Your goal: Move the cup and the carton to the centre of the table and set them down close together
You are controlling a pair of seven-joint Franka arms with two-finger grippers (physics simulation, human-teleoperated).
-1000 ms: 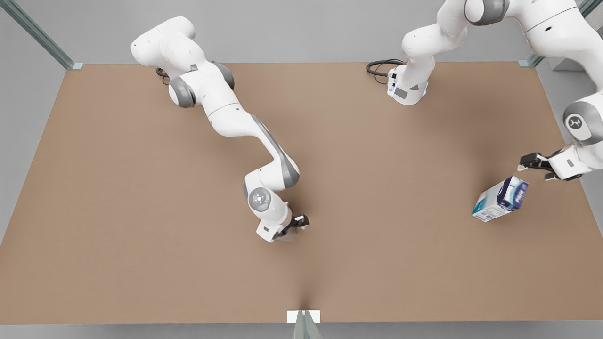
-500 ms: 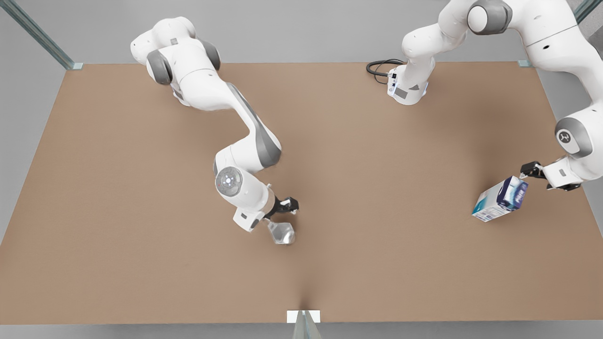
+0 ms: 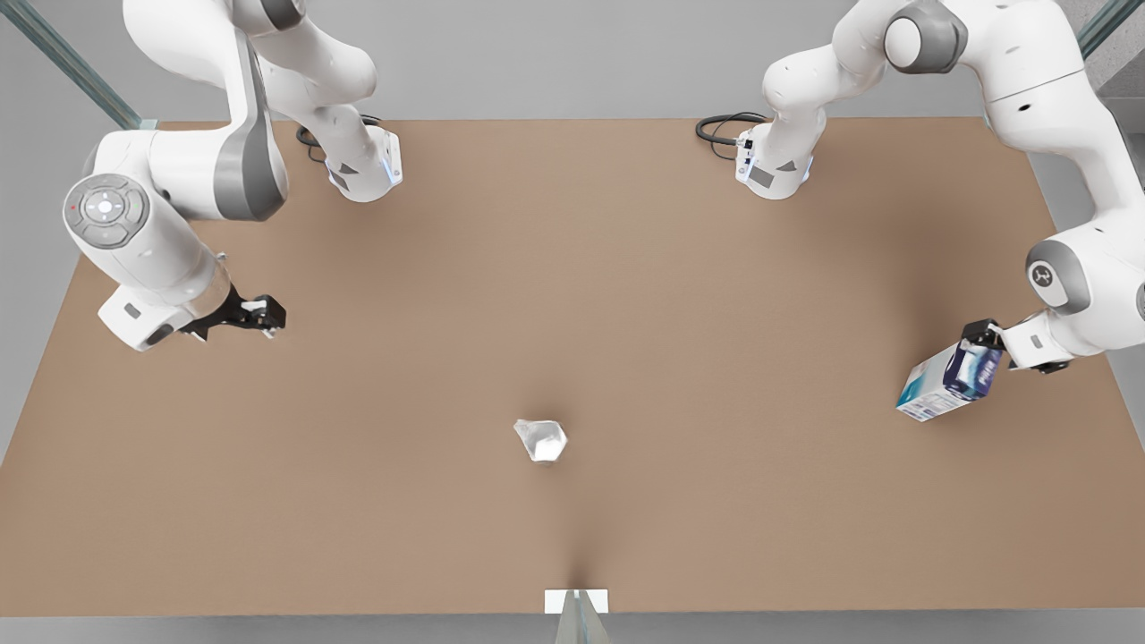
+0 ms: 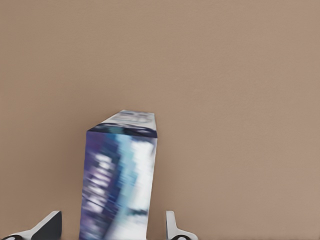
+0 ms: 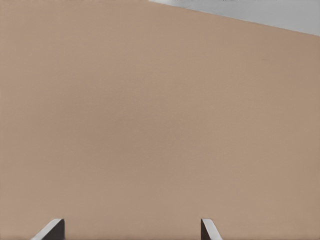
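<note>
With the pale faceted cup already standing mid-table, the empty, spread right gripper waits far left; the left gripper straddles the blue-printed white carton far right, unclosed, for lifting.

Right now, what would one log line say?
cup: centre, released | carton: front view's right, between open left gripper fingers | right gripper: open, waiting

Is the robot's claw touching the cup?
Apart. In the front view the cup stands alone on the table, the right gripper far off.
</note>
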